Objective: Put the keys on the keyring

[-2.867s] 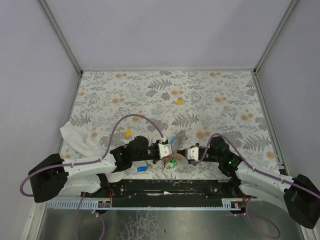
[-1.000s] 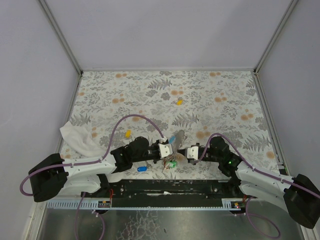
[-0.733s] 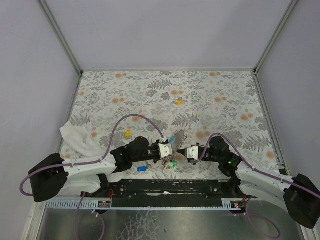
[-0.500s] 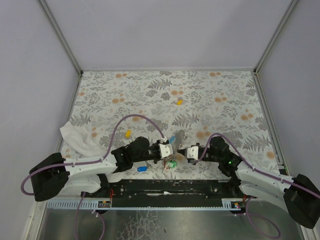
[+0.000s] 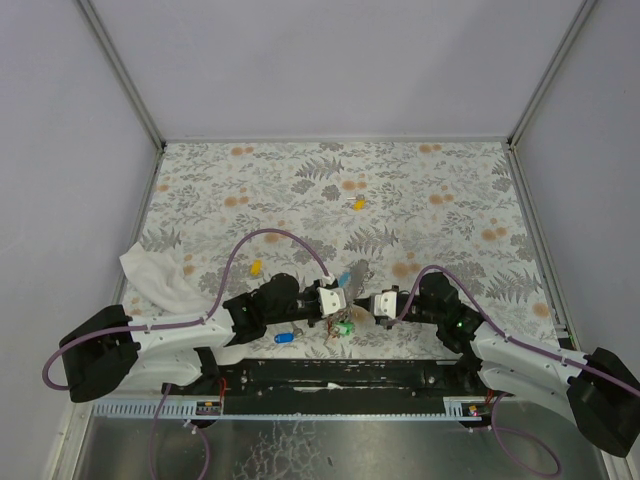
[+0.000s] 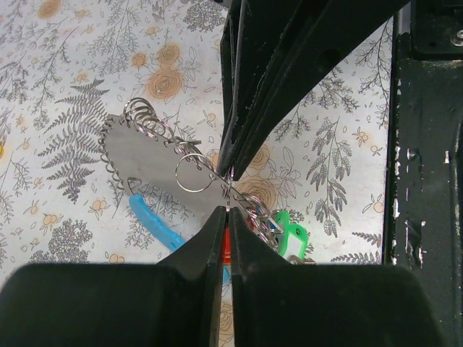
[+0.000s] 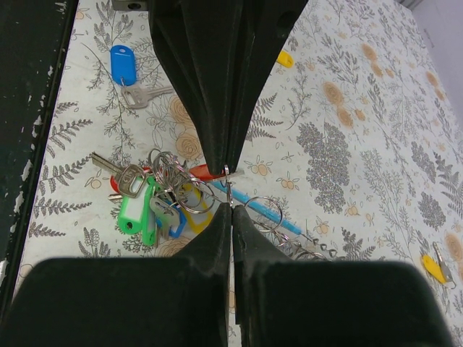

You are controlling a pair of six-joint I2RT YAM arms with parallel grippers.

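Left jaws, right jaws both shut, pinching thin wire of keyring (image 7: 173, 177) at middle of worktop (image 5: 450, 190) near edge. Step, likely: prying ring apart. Next: thread loose blue key (image 7: 123, 63) into gap; needs fine alignment

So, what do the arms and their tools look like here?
The left arm and right arm have white shells with black joints; a purple cable runs along each. The left tool and right tool have white bodies and black tapered fingers.
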